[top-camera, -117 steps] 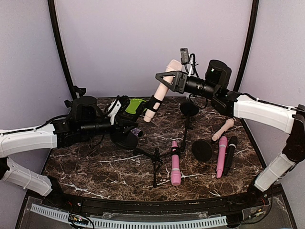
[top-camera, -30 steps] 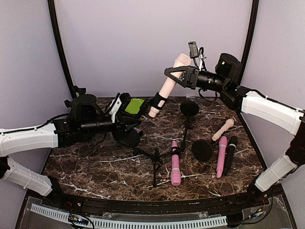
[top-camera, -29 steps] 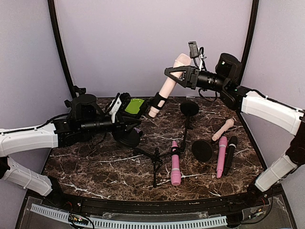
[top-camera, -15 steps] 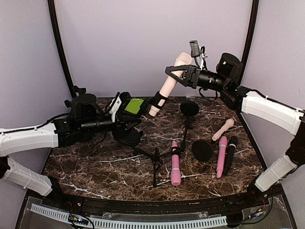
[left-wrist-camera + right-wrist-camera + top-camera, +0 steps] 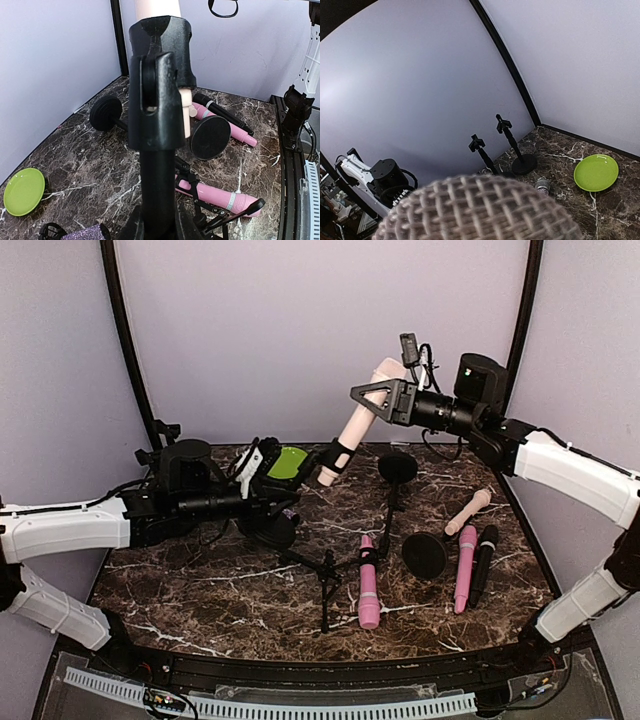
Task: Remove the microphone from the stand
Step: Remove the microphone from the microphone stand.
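R hand (image 5: 378,392), gripping mic (image 5: 352,432), risen + shifted right; mic tail in stand clip (image 5: 337,455); L hand (image 5: 268,502) clamps stand (image 5: 157,195).

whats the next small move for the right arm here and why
Probably pull the microphone up along its own slant. The right gripper grips it near the head, but its lower end sits in the clip, tail poking out below, while the left gripper steadies the stand.

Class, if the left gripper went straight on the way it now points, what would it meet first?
The black stand post, which the left gripper clamps; behind it, probably the round black disc, though depth is unclear.
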Motion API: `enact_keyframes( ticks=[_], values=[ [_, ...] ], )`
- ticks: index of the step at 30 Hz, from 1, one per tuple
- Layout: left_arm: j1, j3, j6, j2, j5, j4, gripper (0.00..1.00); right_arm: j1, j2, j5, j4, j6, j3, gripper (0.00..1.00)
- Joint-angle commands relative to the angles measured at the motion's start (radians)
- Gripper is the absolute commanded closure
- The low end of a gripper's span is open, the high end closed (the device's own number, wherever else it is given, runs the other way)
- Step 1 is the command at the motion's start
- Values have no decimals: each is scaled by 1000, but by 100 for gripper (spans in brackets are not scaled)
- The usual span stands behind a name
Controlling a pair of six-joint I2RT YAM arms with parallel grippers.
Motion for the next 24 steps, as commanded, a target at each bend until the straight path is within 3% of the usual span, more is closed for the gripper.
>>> enact_keyframes(
  ticks=[1,8,24],
  values=[
    [13,-5,31,-12,-32,-91,100,-59,-101,181,122,18,31,100],
    [13,-4,33,-15,-34,-92,100,-83,-115,253,87,82,28,100],
    [13,-4,38,-22,-39,-94,100,-97,-135,249,82,76,12,100]
  ],
)
